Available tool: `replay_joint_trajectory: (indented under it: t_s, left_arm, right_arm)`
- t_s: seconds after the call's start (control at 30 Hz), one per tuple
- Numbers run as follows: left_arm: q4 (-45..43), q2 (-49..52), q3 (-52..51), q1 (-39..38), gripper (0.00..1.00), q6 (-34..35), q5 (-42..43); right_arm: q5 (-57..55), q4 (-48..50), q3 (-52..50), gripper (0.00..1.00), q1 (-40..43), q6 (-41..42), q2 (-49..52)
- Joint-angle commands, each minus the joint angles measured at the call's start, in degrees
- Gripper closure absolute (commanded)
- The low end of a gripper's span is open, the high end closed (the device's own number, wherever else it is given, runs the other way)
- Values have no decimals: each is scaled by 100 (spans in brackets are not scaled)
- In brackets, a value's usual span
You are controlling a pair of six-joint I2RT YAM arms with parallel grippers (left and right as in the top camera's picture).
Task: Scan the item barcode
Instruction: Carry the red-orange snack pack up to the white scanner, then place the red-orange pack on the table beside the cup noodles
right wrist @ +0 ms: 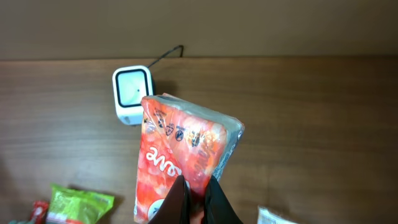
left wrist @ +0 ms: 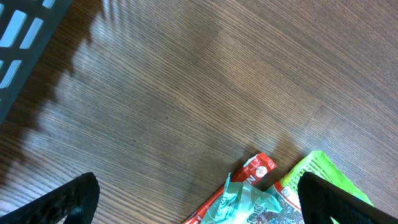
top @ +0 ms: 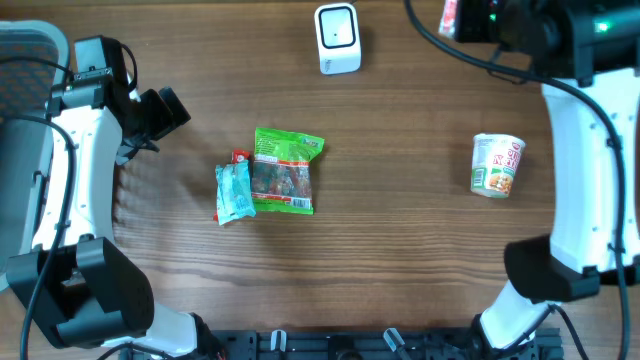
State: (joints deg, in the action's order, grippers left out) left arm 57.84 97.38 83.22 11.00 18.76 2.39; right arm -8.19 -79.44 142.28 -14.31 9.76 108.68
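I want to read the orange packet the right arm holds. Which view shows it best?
Right wrist: the packet fills the centre, print facing the camera. Overhead catches only a sliver at the top edge; the left wrist view misses it.

Red packet: lower end leaves the right wrist view at the bottom edge; base covered by the right gripper fingers. The overhead view shows only a sliver at the top edge.
Packet print: small symbols near the top, too small to read.
Left gripper: both fingers dark, blurred, cut by the bottom edge.
Red wrapper: mostly hidden under the teal packet.
Green bag: cut by the bottom edge in both wrist views.
White printed corner: too little visible to identify.
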Motion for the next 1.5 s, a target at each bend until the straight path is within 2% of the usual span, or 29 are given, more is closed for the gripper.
replay_joint_trajectory:
  t_s: [0.0,0.1,0.23,0.37,0.53,0.7,0.8,0.87,0.9,1.03,1.13,1.2,1.3,1.47]
  left_arm:
    - [0,-31,39,4,0,-28,-35]
    - [0,-31,39,4,0,-26,-35]
    - [0,-31,39,4,0,-26,-35]
    - [0,-31,39,4,0,-28,-35]
    - [0,-31,39,4,0,-28,-35]
    - [2,-31,39,4,0,-28,-35]
    - [0,-31,39,4,0,-28,-35]
    - [0,-31,39,4,0,-28,-35]
    - [0,-31,39,4,0,-28,-35]
    - [0,-31,39,4,0,-28,-37]
    - [0,-31,39,4,0,-28,-35]
    - [0,-31,39,4,0,-28,-35]
    - [0,-31,39,4,0,-28,-35]
    - [0,-31,39,4,0,-26,-35]
  right_arm:
    - [-817,258,92,96,-584,-304,715]
    - [-1659,802,85,96,-1106,-566,1425]
    - [-2479,1969,52,96,-1545,-1346,2413]
    - [-3373,3246,48,96,-1725,-2586,3287]
    - [-3423,3993,48,96,-1714,-3265,3987]
    - [-3541,4052,50,96,-1679,-3097,4085]
    - [-3630,3657,50,96,-1648,-2800,3512]
    - [-3488,3012,50,96,-1648,-2308,2911]
    - [-3021,2050,50,96,-1648,-1558,2181]
    - [-1327,76,50,96,-1458,-542,857]
    - [-466,-1259,17,96,-944,-136,664]
    - [195,-1255,-463,96,-649,-61,693]
    - [153,-1001,-2057,96,-435,245,715]
    - [-103,841,-4806,96,-402,282,715]
